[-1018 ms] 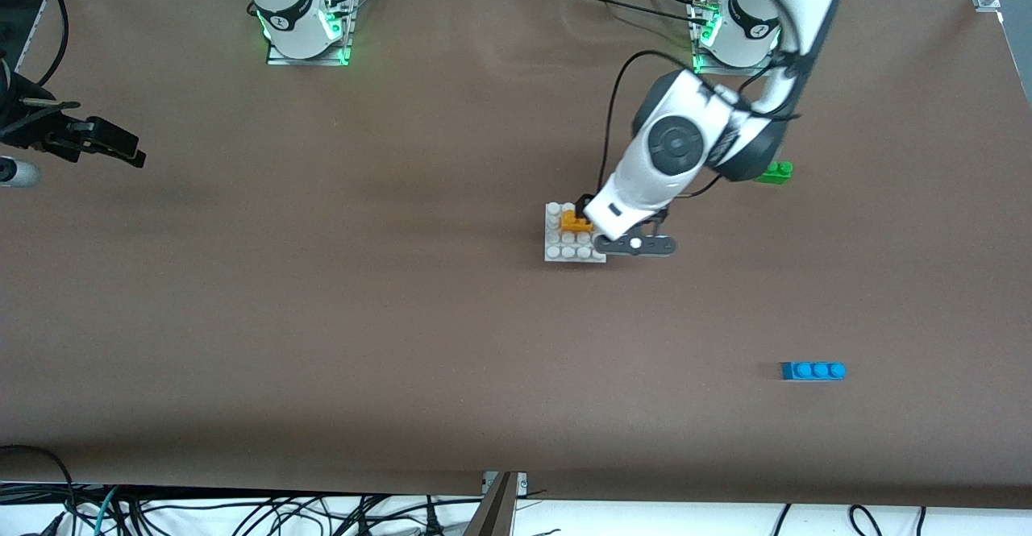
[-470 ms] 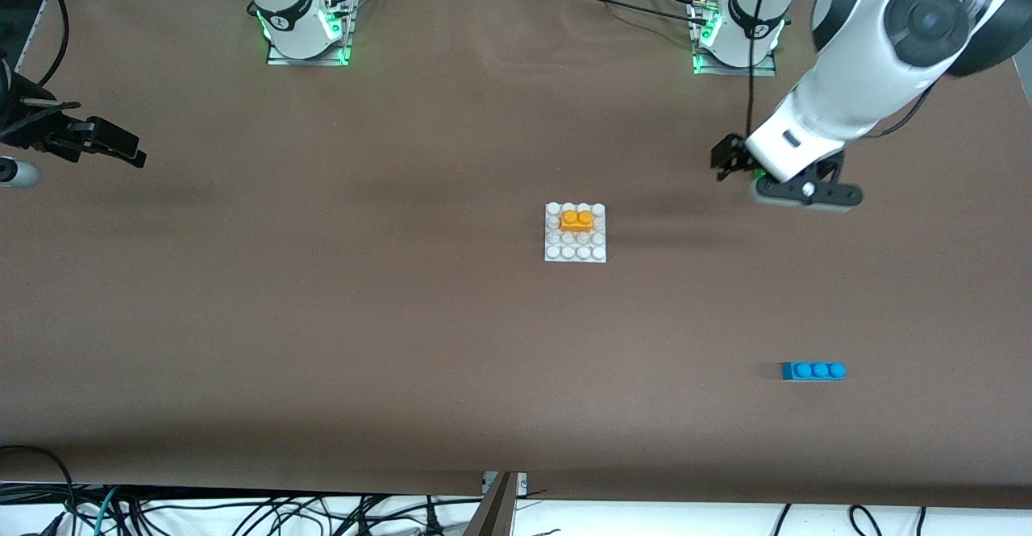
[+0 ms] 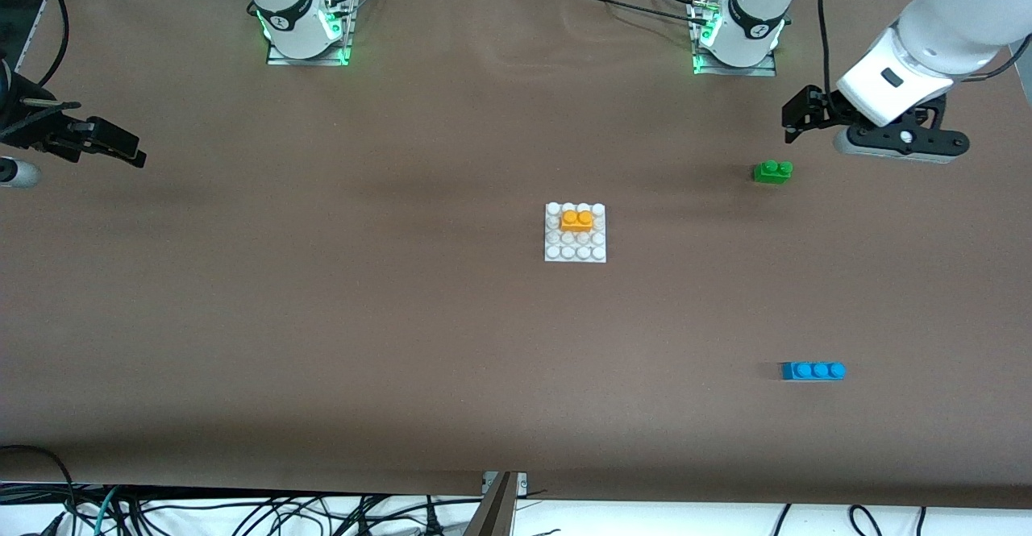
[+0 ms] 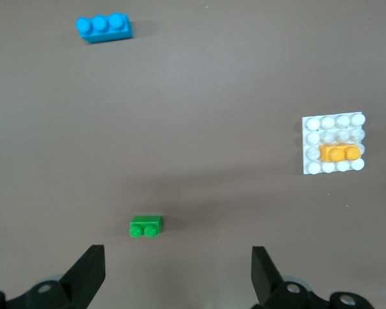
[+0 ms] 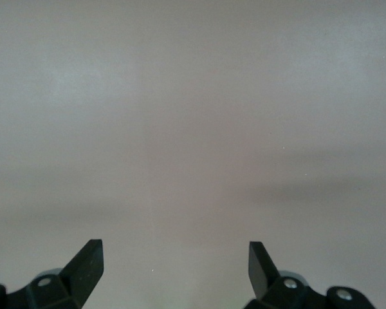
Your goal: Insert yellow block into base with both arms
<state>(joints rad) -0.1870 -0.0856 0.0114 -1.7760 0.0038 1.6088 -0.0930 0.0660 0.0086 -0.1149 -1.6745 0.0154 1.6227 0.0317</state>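
Yellow block seated on white base

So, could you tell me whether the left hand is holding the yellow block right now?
No: the yellow block sits on the base, while the left hand is open and empty, up near the green brick.

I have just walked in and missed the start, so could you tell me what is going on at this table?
The yellow block sits on the base, on its rows farther from the front camera, with nothing holding it. The left gripper hangs open over the table at the left arm's end, close to the green brick. The right gripper waits open over bare table at the right arm's end. A blue brick lies untouched, nearer to the camera.
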